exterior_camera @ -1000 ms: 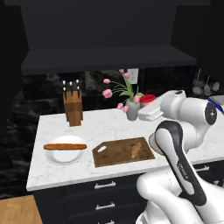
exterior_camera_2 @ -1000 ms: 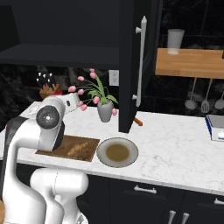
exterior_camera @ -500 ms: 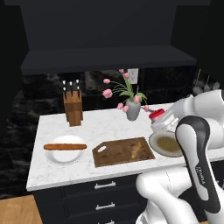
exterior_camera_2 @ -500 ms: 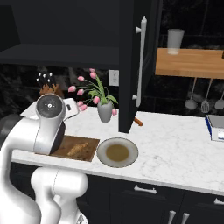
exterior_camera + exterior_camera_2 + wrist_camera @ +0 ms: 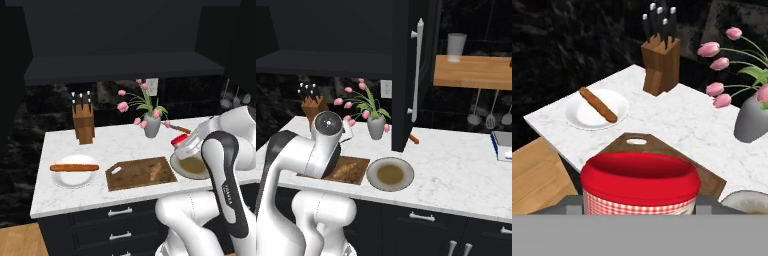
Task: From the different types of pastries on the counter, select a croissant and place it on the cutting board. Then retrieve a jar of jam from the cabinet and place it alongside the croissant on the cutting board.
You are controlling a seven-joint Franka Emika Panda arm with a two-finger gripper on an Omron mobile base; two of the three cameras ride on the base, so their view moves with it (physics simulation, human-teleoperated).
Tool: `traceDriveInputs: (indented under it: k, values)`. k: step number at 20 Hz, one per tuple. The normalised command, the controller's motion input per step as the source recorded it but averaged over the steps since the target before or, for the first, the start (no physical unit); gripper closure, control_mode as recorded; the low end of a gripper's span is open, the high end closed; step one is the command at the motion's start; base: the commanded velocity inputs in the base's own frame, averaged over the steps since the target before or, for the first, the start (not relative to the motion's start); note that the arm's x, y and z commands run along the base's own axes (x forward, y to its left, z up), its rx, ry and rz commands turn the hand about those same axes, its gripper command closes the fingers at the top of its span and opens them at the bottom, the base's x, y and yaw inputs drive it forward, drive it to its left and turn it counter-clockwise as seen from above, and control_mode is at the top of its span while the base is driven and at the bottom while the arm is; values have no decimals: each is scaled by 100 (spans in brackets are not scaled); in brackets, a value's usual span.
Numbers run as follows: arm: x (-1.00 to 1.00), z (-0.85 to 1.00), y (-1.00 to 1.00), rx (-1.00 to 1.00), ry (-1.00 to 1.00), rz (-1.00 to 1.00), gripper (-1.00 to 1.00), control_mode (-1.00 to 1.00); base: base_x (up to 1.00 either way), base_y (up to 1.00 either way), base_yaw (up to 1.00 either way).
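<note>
A: The croissant [image 5: 156, 171] is already lying on the cutting board [image 5: 131, 176], so we're into the second half: getting the jam down beside it.

B: And there's the jar of jam [image 5: 640, 183], right up against the hand camera, red lid, checked band underneath. The claw [image 5: 186, 146] is clamped on it, a finger at either side of the jar, carried in the air above the round grey-brown plate [image 5: 189, 166] at the board's right end.

A: From the left base camera the jar [image 5: 179, 141] is well above the tabletop [image 5: 120, 145], not yet over the board.

B: So it's the carry step, I'd say. What's needed next is a swing left over the board, then a descent onto the bare wood near the handle hole, clear of the croissant.

A: Keep it upright and it should set down cleanly. The vase of tulips [image 5: 151, 125] stands just behind the board, so the arm wants to stay in front of it.

B: The bread stick on its white plate [image 5: 75, 171] sits off to the left, well apart from all this
</note>
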Motion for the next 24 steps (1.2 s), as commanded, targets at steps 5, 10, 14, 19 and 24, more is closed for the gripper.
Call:
traceDriveInputs:
  k: [5, 10, 14, 19, 24]
  values:
    - [-24, -100, 48, 5, -43, -13, 100, -100, 0, 0, 0]
    - [52, -100, 96, 4, -3, -19, 100, -100, 0, 0, 0]
    - [82, -100, 54, 5, -9, -20, 100, -100, 0, 0, 0]
    - [49, -100, 9, 9, -27, -28, 100, -100, 0, 0, 0]
    - [40, -98, 24, 4, -48, -30, 100, -100, 0, 0, 0]
